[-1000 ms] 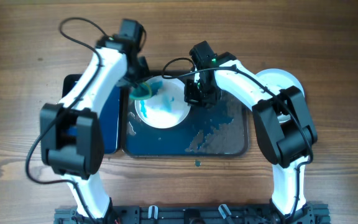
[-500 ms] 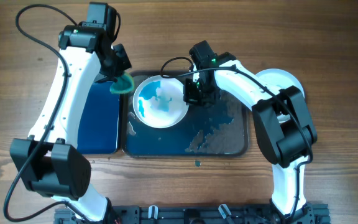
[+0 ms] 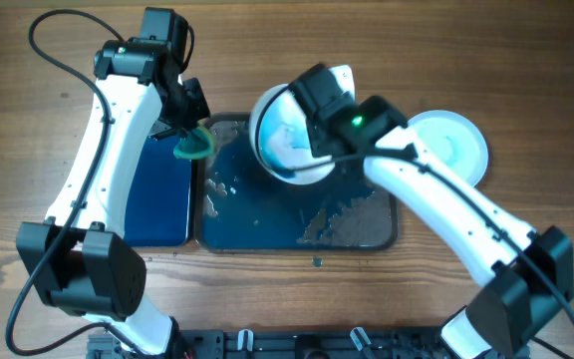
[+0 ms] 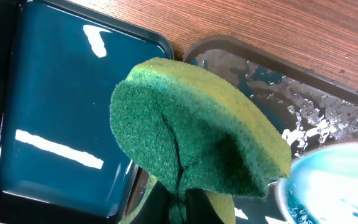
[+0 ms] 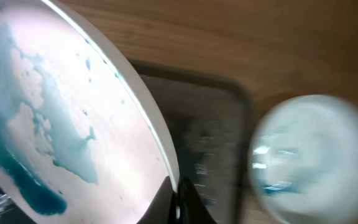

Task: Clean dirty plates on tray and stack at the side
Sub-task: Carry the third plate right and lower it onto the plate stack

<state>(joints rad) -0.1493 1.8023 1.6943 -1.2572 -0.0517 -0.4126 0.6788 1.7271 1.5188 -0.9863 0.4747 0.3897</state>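
Observation:
My right gripper (image 3: 317, 135) is shut on the rim of a white plate (image 3: 282, 140) smeared with blue. It holds the plate lifted and tilted over the wet dark tray (image 3: 297, 214). The right wrist view shows the plate (image 5: 61, 124) pinched at its edge between my fingers (image 5: 178, 199). My left gripper (image 3: 189, 135) is shut on a green and yellow sponge (image 3: 193, 145), held over the tray's left edge. The sponge (image 4: 197, 143) takes up the middle of the left wrist view. Another white plate (image 3: 454, 145) lies on the table to the right, also in the right wrist view (image 5: 309, 155).
A smaller glossy blue tray (image 3: 157, 189) lies to the left of the wet tray, also in the left wrist view (image 4: 61, 106). Water streaks and a small blue drop (image 3: 317, 261) mark the tray and the table in front of it.
My right gripper lifted the smeared plate off the tray and tilted it up. My left arm swung out from over the plate with the sponge, then held near the tray's left edge.

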